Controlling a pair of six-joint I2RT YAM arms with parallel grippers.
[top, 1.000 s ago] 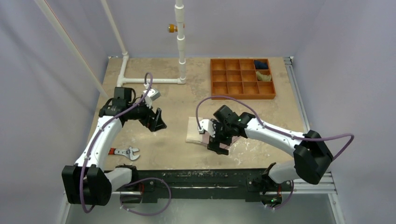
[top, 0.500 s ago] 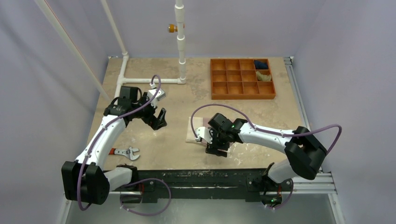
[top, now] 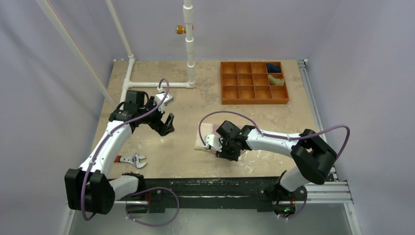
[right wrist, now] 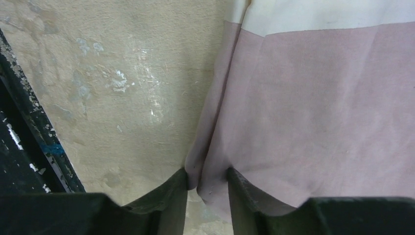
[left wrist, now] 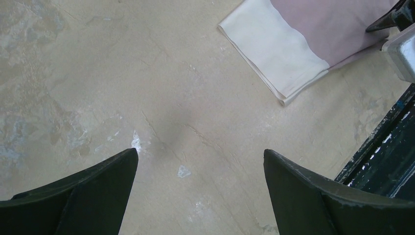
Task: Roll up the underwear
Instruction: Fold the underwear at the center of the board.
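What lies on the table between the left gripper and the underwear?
Nothing. Only bare tabletop separates the open left gripper from the underwear, as the left wrist view shows.

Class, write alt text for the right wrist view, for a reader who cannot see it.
The right gripper is closing on the near edge of the underwear, a fold of pale pink cloth between its dark fingers. The cloth lies flat on the mottled beige table, its cream panel at the top.
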